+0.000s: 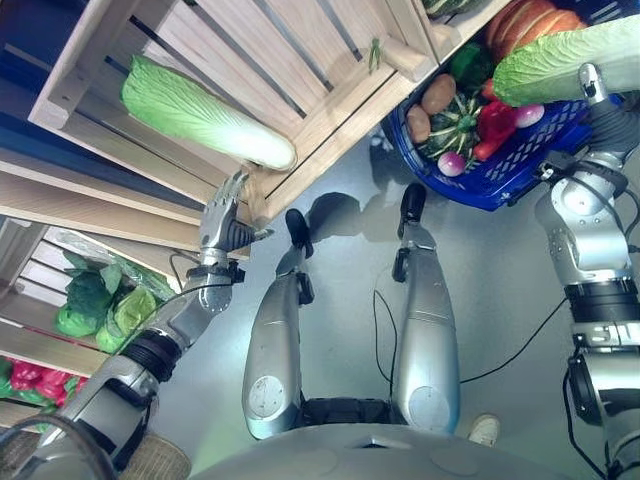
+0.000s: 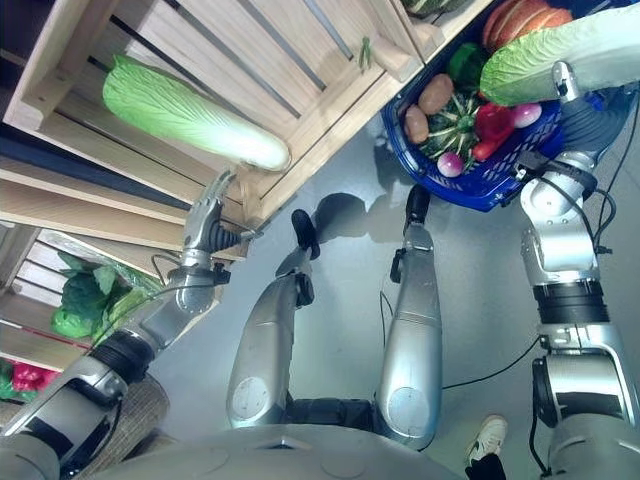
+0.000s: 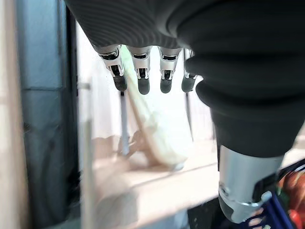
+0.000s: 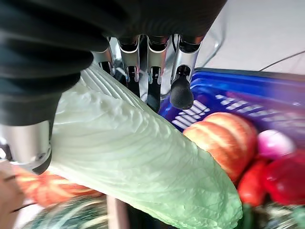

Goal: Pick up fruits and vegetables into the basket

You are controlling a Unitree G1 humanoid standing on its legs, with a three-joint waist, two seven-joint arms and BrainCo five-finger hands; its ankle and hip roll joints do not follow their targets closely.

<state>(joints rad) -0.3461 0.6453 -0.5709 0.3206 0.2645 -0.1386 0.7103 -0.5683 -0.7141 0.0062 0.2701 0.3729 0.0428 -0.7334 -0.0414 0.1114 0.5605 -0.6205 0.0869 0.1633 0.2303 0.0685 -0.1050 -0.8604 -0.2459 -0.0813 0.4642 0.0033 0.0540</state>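
A: What is sitting at the far left?

B: Leafy greens (image 1: 100, 305) are lying in a lower wooden shelf compartment, with something red (image 1: 25, 378) below them. Above, a napa cabbage (image 1: 200, 112) is resting in a slatted wooden crate (image 1: 300, 60), its pale stem end near the crate's front edge.

A: And the left hand?

B: The left hand (image 1: 222, 222) is hovering just below that crate edge, near the cabbage's stem end but not touching it; its fingers (image 3: 143, 81) are hanging straight and apart, holding nothing.

A: Moving right?

B: A blue basket (image 1: 520, 165) is sitting raised off the floor beside the crate, carrying potatoes (image 1: 437, 93), a dark green striped squash (image 1: 455, 120), a red pepper (image 1: 495, 125), radishes (image 1: 452, 163) and an orange pumpkin (image 4: 224, 138).

A: The right hand?

B: The right hand (image 4: 143, 67) is gripping a second napa cabbage (image 4: 138, 157) (the leafy end is reaching over the basket's contents), its fingers and thumb clamped round the ribbed part above the basket.
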